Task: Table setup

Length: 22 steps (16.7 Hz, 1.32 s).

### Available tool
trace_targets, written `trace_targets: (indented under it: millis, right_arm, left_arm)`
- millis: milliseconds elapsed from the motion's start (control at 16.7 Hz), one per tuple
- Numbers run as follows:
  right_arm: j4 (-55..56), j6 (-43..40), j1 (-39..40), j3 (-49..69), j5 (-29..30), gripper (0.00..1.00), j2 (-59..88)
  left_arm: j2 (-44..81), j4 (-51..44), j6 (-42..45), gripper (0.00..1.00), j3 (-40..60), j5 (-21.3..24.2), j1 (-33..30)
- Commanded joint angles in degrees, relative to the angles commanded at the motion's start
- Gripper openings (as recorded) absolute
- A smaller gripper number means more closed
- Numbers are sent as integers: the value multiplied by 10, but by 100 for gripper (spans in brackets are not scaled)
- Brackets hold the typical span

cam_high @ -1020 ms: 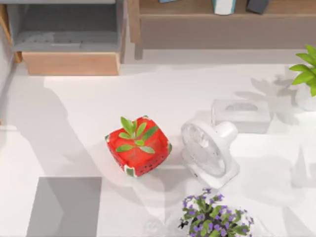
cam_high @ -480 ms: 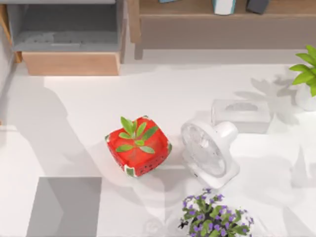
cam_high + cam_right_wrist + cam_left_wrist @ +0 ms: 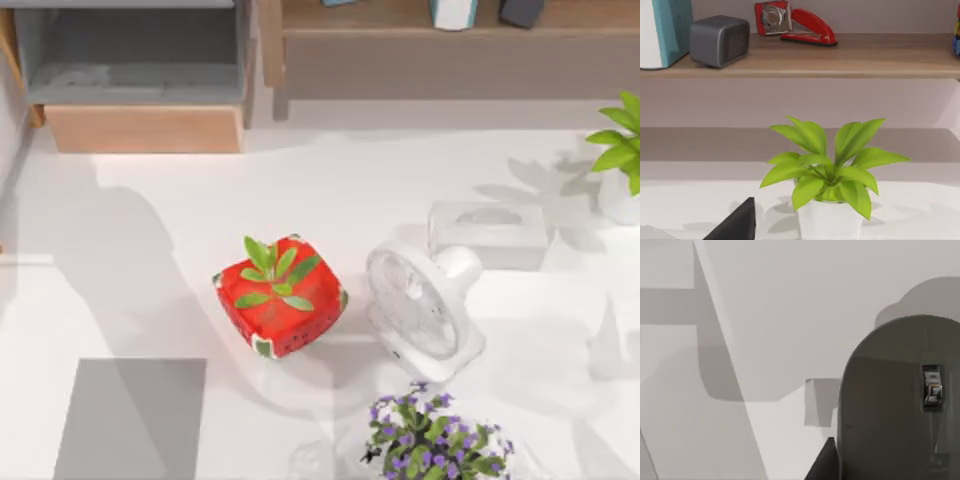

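A red watermelon-patterned square pot (image 3: 281,296) with a small green plant stands in the middle of the white table (image 3: 330,180). Right of it stands a white desk fan (image 3: 422,305), tilted upward, and behind that a pale tissue box (image 3: 488,232). A grey mat (image 3: 132,418) lies at the front left. In the right wrist view a dark edge of my right gripper (image 3: 735,222) shows in front of a green leafy plant in a white pot (image 3: 828,200). A dark edge of my left gripper (image 3: 824,462) shows in the left wrist view over bare table, beside a dark grey rounded body (image 3: 900,400).
A purple-flowered plant (image 3: 435,440) stands at the front edge, and the green potted plant (image 3: 622,160) at the far right. A wooden open drawer (image 3: 140,85) and a shelf (image 3: 450,40) line the back. On the shelf are a red stapler (image 3: 807,24) and a grey box (image 3: 720,40).
The objects on the table have not moved. The large shadow over the left side of the table has shifted and spread towards the middle.
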Motion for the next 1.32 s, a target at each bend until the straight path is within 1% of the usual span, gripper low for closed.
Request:
trace_targets:
  millis: [300,540,840,1320]
  right_arm:
    - [0,0,0,0,0,100,0]
    - [0,0,0,0,0,100,0]
    - [0,0,0,0,0,100,0]
    - [0,0,0,0,0,100,0]
  left_arm:
    - [-114,23,-88,0,-72,-18,-18]
    - [-222,61,-180,0,-162,-36,-68]
    - [-351,116,-308,0,-315,-58,-169]
    - [-509,194,-504,0,-606,-94,-355]
